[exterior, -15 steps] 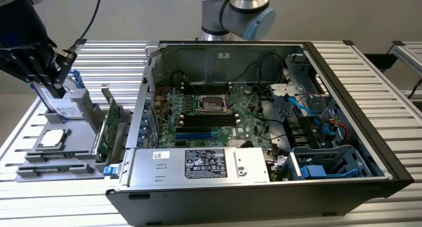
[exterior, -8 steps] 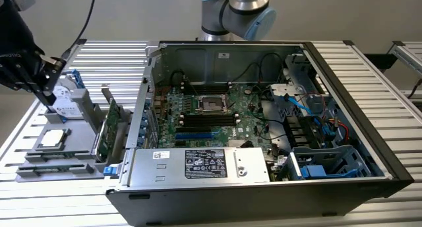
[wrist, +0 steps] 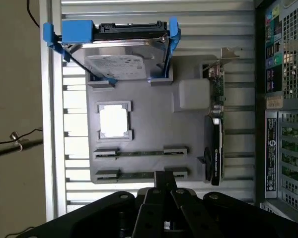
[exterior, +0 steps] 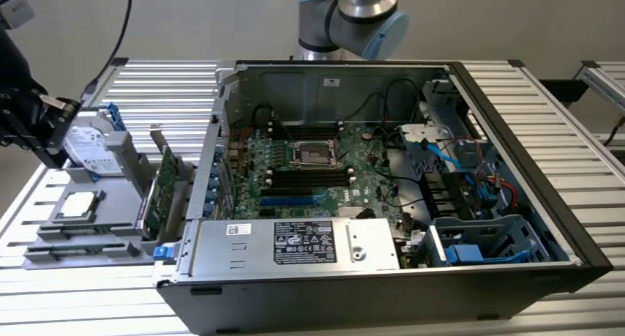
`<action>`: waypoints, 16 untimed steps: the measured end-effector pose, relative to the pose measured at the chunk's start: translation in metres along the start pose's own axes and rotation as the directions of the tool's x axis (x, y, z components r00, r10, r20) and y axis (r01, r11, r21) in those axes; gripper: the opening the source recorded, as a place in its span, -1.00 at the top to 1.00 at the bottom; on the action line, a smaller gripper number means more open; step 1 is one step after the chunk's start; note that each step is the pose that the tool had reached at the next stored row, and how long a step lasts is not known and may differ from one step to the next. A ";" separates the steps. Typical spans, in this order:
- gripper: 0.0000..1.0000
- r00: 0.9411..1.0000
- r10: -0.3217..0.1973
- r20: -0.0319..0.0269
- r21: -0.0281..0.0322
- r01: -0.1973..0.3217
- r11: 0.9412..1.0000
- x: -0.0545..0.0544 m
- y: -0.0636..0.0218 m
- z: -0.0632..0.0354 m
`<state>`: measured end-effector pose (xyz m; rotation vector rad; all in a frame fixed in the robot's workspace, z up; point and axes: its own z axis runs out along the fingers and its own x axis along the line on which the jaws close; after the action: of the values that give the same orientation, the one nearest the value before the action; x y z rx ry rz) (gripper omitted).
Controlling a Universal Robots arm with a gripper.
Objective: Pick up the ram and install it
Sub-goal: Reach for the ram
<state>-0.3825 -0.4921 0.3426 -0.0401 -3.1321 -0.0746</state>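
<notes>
The gripper (wrist: 164,182) hangs with its fingers pressed together and nothing between them, over the near end of the grey tray (wrist: 154,124) that sits at the exterior view's left, outside the open computer case (exterior: 391,285). The ram (wrist: 141,153) is in that tray, a thin strip standing on edge between two pairs of grey clips. A second clipped row (wrist: 134,174) lies just beside it, right under the fingertips.

From where I stand, the worry is the closed fingers. Brought down like that, they would strike the stick's top edge or a clip instead of straddling it, and could tip it in its holder. The two rows sit close together, so a small offset could mean gripping the wrong one. The expansion card (wrist: 214,144) stands upright at the tray's edge, near enough to catch a finger on a sideways swing.

The ram shows edge-on, so its chips and label can't be made out. The fingers cover part of the second row, and I can't tell whether it holds a stick. In the exterior view the gripper is cut by the frame, and the black memory slots (exterior: 307,178) on the board look unfilled, though that's hard to be sure of
</notes>
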 end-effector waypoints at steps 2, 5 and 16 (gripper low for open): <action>0.79 1.000 0.000 -0.003 0.000 0.000 1.000 0.003 -0.0035 0.0015; 0.79 1.000 0.000 -0.008 0.000 0.000 1.000 0.008 -0.0088 0.0041; 0.79 1.000 0.000 -0.011 0.000 0.000 1.000 0.015 -0.0170 0.0068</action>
<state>-0.3982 -0.5084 0.3351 -0.0396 -3.1207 -0.0743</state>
